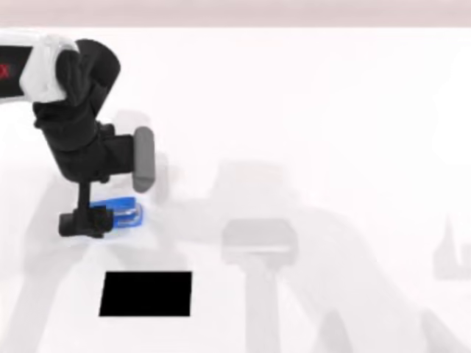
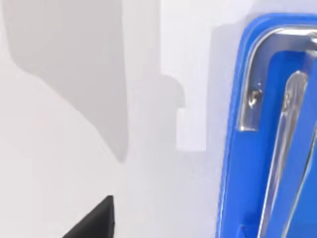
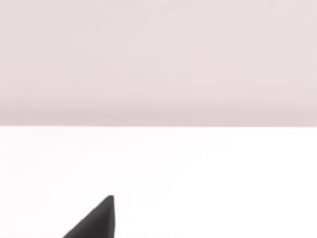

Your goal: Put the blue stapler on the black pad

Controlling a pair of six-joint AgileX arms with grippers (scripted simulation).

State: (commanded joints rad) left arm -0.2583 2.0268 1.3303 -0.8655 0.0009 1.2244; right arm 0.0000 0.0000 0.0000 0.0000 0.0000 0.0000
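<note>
Left arm: extended from the top view's left edge down over the table (image 1: pixel 316 110), black links and white sleeve covering the surface beneath.
Left gripper (image 1: pixel 94 219): down at the left end of the blue stapler (image 1: pixel 125 214); finger spacing not readable, contact with the stapler not confirmable from above.
Blue stapler: on the white table, left of centre, lying roughly left to right; left end hidden under the gripper, only the right part exposed.
Left wrist view: stapler (image 2: pixel 257 148) very close, cut off by the frame edge, silvery metal strip along the blue body; 1 dark fingertip (image 2: pixel 96 220) showing only as a wedge.
Black pad (image 1: pixel 146 293): flat on the table, nearer the camera than the stapler, apart from it, fully visible.
Right arm: outside the top view.
Right wrist view: bare table and pale wall, 1 dark fingertip (image 3: pixel 96 220) at the frame edge; finger state cannot be told.
</note>
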